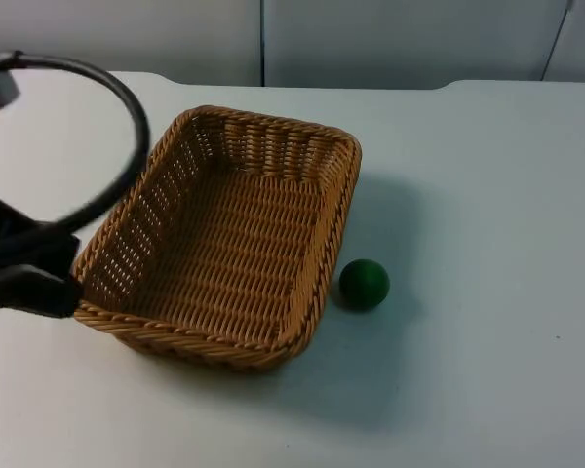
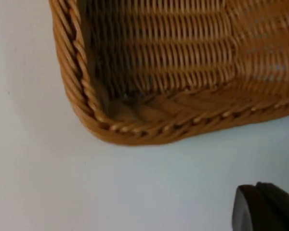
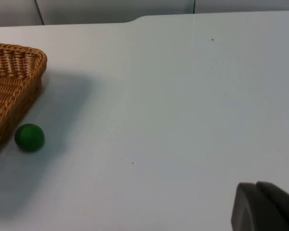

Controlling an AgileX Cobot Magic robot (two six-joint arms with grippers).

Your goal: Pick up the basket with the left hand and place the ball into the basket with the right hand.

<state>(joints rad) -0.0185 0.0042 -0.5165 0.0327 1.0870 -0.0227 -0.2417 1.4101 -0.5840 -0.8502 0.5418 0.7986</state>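
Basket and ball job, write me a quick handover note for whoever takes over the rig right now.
Left end effector: at the basket's near left corner, beside the rim; not gripping it.
Right end effector: waiting away from the ball, over bare table.
Basket: wicker, nothing inside it, and it looks to be resting on the white table.
Ball: green, on the table just right of the basket, apart from it.
Done: left arm has reached the basket.
Left: grip and lift the basket, then pick the ball with the right and put it in.
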